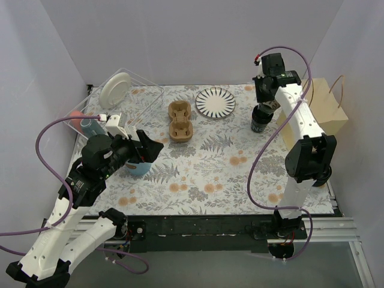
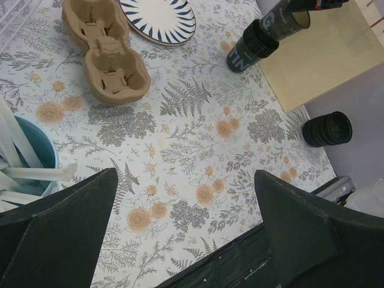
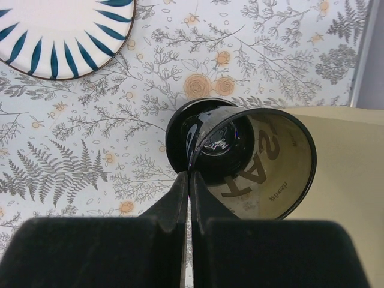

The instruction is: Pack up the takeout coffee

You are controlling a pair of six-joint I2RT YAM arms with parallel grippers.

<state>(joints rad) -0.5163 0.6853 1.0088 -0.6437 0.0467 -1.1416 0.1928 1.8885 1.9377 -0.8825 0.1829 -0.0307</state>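
Observation:
One dark takeout cup [image 1: 260, 122] is held up, tilted, at the mouth of a stack of dark cups at the back right, next to the paper bag. My right gripper [image 1: 264, 106] is shut on its thin upper rim. In the right wrist view the closed fingers [image 3: 189, 177] pinch the rim and I look into the cup [image 3: 252, 156]. The left wrist view shows it tilted [image 2: 249, 51]. A stack of black lids lies by the bag's near corner. My left gripper [image 1: 150, 147] is open and empty over the light-blue cup [image 1: 138, 167]. It shows open in its own view [image 2: 186, 174].
The brown cardboard carrier [image 1: 180, 120] sits empty at the back middle, with a striped plate [image 1: 216, 102] to its right. The paper bag [image 1: 324, 108] stands against the right wall. A clear rack [image 1: 141, 90] with a white plate is at the back left. The light-blue cup [image 2: 33, 153] holds white utensils.

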